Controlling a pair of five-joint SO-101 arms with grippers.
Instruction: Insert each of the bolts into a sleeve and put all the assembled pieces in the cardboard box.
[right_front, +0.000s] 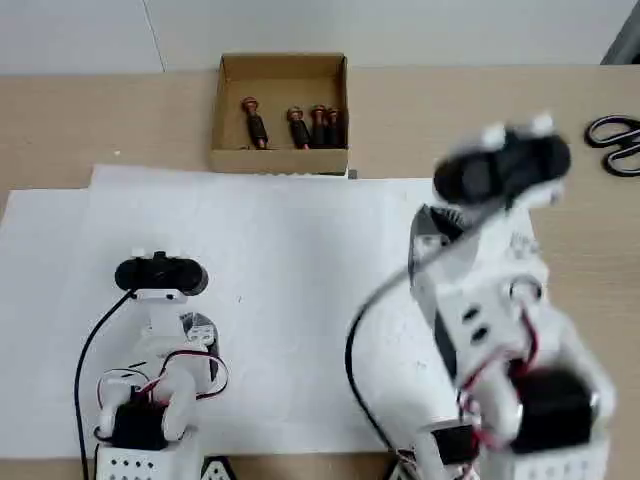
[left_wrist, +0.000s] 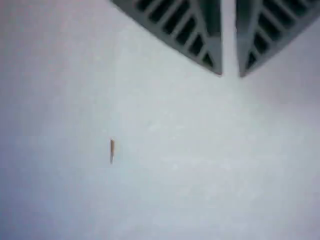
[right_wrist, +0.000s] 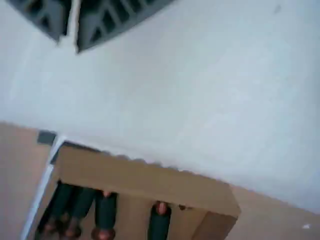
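The cardboard box (right_front: 280, 160) stands at the back centre of the table. Several dark sleeves with copper-headed bolts in them lie inside: one apart on the left (right_front: 254, 122), the others bunched on the right (right_front: 318, 127). My left gripper (left_wrist: 230, 74) is shut on nothing, low over bare white paper (left_wrist: 200, 165). The left arm (right_front: 160, 275) sits folded at the front left. My right gripper (right_wrist: 74, 46) is also shut and holds nothing. It hangs above the paper just short of the box (right_wrist: 145, 177), whose assembled pieces (right_wrist: 160, 220) show below. The right arm (right_front: 500, 170) is raised at the right.
A large white paper sheet (right_front: 290, 300) covers the table's middle. Black-handled scissors (right_front: 618, 142) lie at the far right edge on bare wood. A tiny brown speck (left_wrist: 111, 150) marks the paper near the left gripper.
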